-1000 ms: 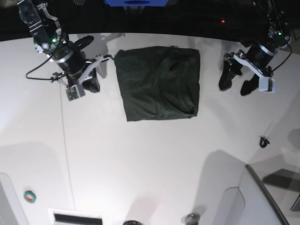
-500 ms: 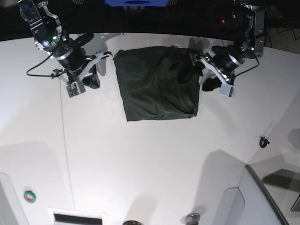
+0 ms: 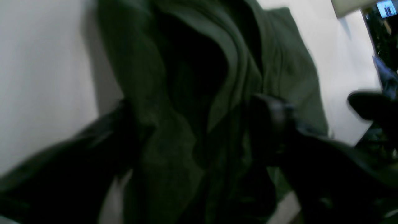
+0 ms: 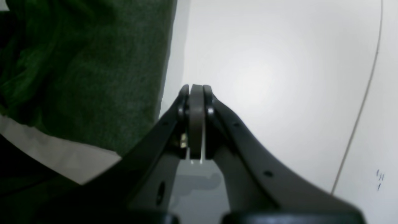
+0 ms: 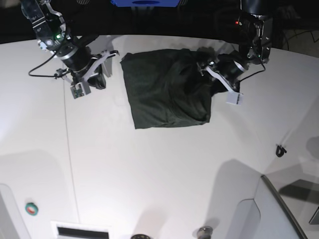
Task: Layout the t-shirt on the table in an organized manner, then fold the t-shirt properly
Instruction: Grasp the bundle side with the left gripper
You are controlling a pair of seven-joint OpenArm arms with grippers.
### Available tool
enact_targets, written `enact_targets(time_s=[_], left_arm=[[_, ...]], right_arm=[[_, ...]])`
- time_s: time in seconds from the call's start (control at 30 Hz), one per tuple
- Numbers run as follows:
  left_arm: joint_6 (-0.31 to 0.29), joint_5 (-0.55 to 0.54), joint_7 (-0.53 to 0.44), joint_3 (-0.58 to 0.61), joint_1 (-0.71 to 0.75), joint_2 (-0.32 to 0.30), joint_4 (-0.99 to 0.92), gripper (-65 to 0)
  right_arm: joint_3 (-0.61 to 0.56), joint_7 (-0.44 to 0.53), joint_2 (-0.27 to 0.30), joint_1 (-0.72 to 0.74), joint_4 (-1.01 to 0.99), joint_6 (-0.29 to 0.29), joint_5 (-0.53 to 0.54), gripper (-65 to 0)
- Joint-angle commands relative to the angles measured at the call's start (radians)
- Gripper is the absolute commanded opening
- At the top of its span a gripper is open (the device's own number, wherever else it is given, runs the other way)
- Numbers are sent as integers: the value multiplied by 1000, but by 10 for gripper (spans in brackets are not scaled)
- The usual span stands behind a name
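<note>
Base view, what changed: we see the left gripper (image 5: 208,77) has moved in from the side and now sits right at the shirt's edge. A moment ago it was well apart from the cloth.
Table: the table (image 5: 159,169) is big and white, with a thin dark line (image 5: 69,149) down one side.
Shirt: the t-shirt (image 5: 167,89) lies folded in a dark green block on the far half of the table, between the two arms.
Left fingers: in the left wrist view its dark fingers (image 3: 273,124) are spread on both sides of a bunch of green folds (image 3: 186,93). It is too blurry for us to tell if they pinch it.
Right fingers: the right gripper (image 4: 196,93) has its fingers pressed together with nothing in them. It hangs over bare table just beside the shirt.
Small things: a green and red button (image 5: 31,209) sits at the near edge.
</note>
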Motion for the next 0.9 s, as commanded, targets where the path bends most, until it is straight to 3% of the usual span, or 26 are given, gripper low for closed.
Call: enact_targets(time_s=[0.0,0.23,0.47,0.6,0.87], left_arm=[[7,16,24,14,4,-7,1,-290],[7,16,31,31,-16,-19,1,-650],[7,38,155,37,-88,-130,10,-650],[7,196,172,151,-148,-196,20,-650],[7,670,167,634,-306,-268,28,-650]], right_arm=[[4,22,5,2,16,5,4,-642],[4,22,5,0,16,5,4,-642],[82,23,1,-28,19,5,4,-642],[130,23,2,-37,18,5,6,-642],[173,22,1,-44,18,5,7,-642]])
